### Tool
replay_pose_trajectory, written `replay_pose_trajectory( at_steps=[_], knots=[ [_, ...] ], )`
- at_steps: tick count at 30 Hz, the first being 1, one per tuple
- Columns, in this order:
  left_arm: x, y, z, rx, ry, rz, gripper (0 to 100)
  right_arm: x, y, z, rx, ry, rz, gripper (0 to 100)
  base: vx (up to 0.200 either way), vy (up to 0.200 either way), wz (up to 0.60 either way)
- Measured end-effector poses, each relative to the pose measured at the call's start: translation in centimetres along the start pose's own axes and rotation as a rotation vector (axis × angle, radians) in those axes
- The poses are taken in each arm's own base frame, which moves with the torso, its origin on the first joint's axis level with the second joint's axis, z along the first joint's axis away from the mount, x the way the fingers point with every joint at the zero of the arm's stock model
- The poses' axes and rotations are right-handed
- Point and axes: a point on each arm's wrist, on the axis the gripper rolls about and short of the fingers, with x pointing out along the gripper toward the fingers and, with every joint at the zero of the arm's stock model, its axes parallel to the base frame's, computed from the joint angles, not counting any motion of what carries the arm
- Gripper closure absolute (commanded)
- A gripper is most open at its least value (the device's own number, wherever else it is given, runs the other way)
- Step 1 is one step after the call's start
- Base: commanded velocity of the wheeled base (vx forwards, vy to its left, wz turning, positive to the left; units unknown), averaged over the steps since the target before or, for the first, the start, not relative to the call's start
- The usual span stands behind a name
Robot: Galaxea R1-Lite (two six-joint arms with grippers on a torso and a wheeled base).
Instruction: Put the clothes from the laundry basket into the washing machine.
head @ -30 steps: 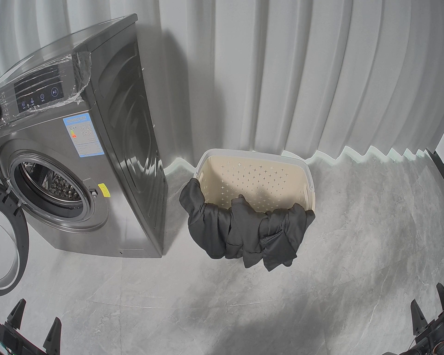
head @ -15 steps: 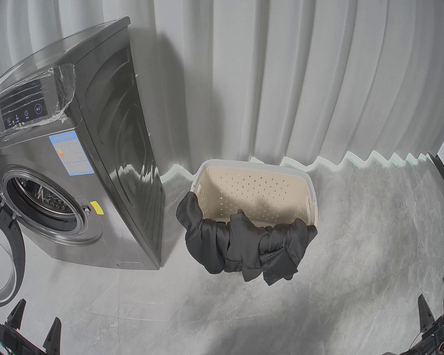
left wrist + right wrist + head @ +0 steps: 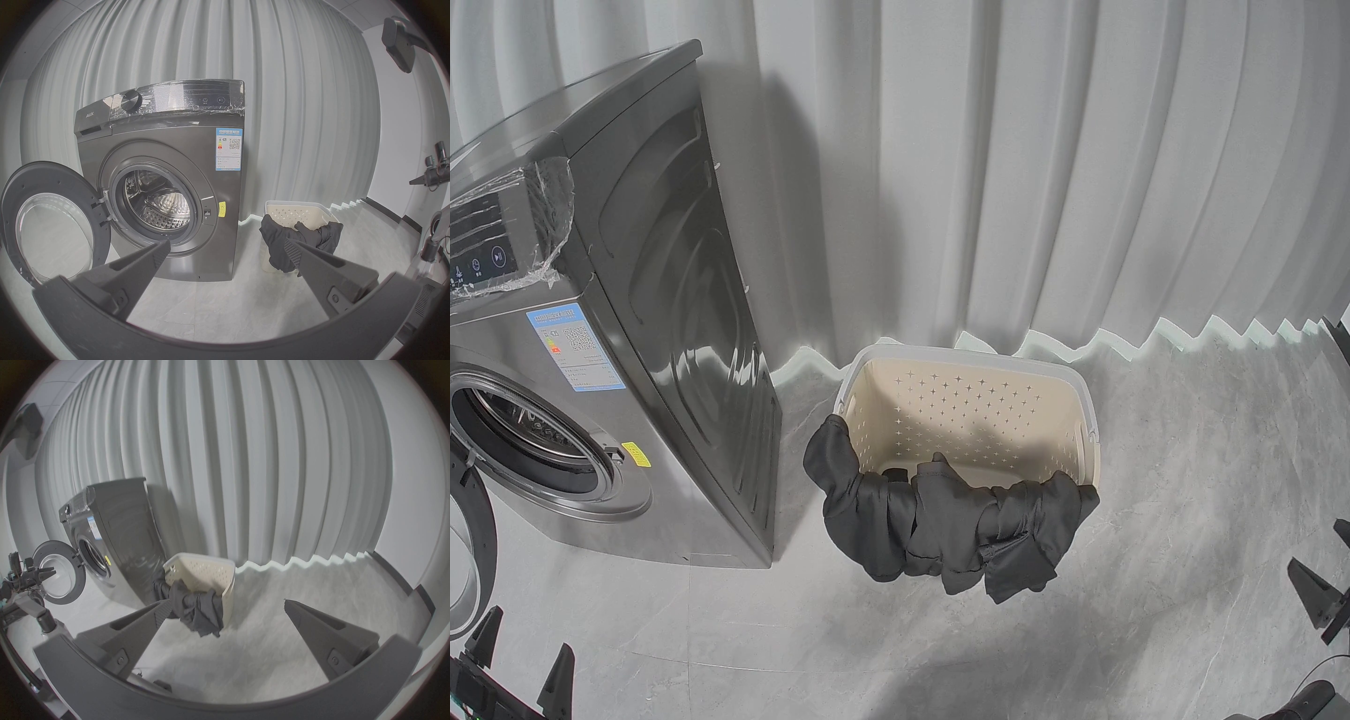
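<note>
Head view: where do the clothes sit?

The dark clothes are draped over the rim of the laundry basket, on the side facing the robot, and hang down its outer wall. They are well ahead of both grippers.

What are the grippers doing?

The left gripper is spread wide with nothing in it. The washing machine stands straight ahead of it with its door swung open, and I see nothing lying in the drum. The right gripper is spread just as wide and is also bare. The basket lies ahead of it, off toward the left arm's side and well apart.

So which step is this?

Closing in for the first pick, I'd say, since nothing has been lifted yet.

How should it be done well?

Bring the right gripper down from above onto the thick bunch where the cloth crosses the rim. Close on fabric alone, not on the plastic edge (that basket looks light and could tip or drag along). Take a deep bite so that the folds come up together and a single layer doesn't slip out. Then lift high enough that the hanging part clears the rim before swinging toward the drum. Keep the left gripper off the open door's path.
</note>
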Motion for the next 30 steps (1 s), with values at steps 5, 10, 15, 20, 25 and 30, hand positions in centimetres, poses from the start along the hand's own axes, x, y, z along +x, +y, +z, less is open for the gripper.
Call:
replay_pose_trajectory(
  at_steps=[5,10,15,20,25,30],
  knots=[
    [0.0,0.0,0.0,0.001,0.0,0.0,0,3.2,-0.3,1.0,0.016,0.157,0.025,0,0.0,0.0,0.0],
    [0.0,0.0,0.0,0.0,0.0,0.0,0,6.8,-0.4,1.9,0.026,0.281,0.054,0,0.0,0.0,0.0],
    [0.0,0.0,0.0,-0.002,0.0,0.0,0,10.2,-0.1,1.9,0.048,0.377,0.093,0,0.0,0.0,0.0],
    [0.0,0.0,0.0,-0.005,0.0,0.0,0,13.9,0.8,1.1,0.087,0.469,0.11,0,0.0,0.0,0.0],
    [0.0,0.0,0.0,-0.006,0.0,0.0,0,17.3,1.5,0.1,0.083,0.506,0.081,0,0.0,0.0,0.0],
    [0.0,0.0,0.0,-0.007,0.0,0.001,0,20.3,2.3,-1.1,0.119,0.516,0.061,0,0.0,0.0,0.0]
  ],
)
